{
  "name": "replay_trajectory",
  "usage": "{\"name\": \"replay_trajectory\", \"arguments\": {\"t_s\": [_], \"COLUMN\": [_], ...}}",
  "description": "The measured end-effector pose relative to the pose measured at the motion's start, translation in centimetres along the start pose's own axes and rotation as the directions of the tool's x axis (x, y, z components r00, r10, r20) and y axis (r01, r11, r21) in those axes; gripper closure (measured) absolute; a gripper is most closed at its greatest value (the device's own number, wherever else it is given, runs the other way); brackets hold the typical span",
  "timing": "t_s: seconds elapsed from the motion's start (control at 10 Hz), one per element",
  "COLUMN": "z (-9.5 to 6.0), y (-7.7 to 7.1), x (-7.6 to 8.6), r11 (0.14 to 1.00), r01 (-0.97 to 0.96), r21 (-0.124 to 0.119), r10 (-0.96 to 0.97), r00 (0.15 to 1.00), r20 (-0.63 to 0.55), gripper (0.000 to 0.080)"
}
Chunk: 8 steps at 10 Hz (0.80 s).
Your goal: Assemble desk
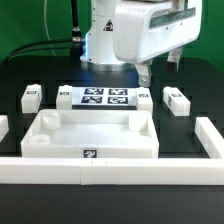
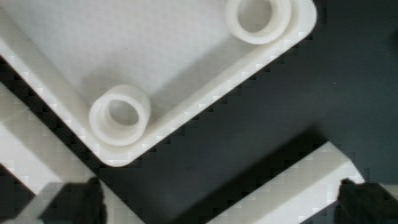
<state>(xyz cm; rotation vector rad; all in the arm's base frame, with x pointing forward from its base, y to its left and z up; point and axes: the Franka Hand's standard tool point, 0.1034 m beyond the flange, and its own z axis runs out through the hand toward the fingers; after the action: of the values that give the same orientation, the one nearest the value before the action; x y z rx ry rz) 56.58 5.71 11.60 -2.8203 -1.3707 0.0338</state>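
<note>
The white tray-like tabletop lies near the front of the black table, rim up. Two short white legs lie behind it toward the exterior view's left. Two more legs lie toward the exterior view's right. My gripper hangs high above the front right of the table, clear of every part. In the wrist view my gripper is open and empty. Below it shows one end of the tabletop with two round sockets.
The marker board lies flat between the two pairs of legs. Low white border rails run along the front and the right side. A white strip crosses the wrist view near the fingertips.
</note>
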Motion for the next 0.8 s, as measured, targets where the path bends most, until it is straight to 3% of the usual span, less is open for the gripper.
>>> {"name": "replay_trajectory", "arguments": {"t_s": [0.5,0.7,0.8], "z": [0.01,-0.12,0.31], "y": [0.00,0.30,0.00], "x": [0.00,0.36,0.04], "r11": [1.000,1.000,1.000], "r01": [0.000,0.000,0.005], "r21": [0.000,-0.020,-0.018], "r10": [0.000,-0.001,-0.006], "r00": [1.000,1.000,1.000], "r20": [0.000,-0.022,-0.016], "gripper": [0.0150,0.0150,0.0150]}}
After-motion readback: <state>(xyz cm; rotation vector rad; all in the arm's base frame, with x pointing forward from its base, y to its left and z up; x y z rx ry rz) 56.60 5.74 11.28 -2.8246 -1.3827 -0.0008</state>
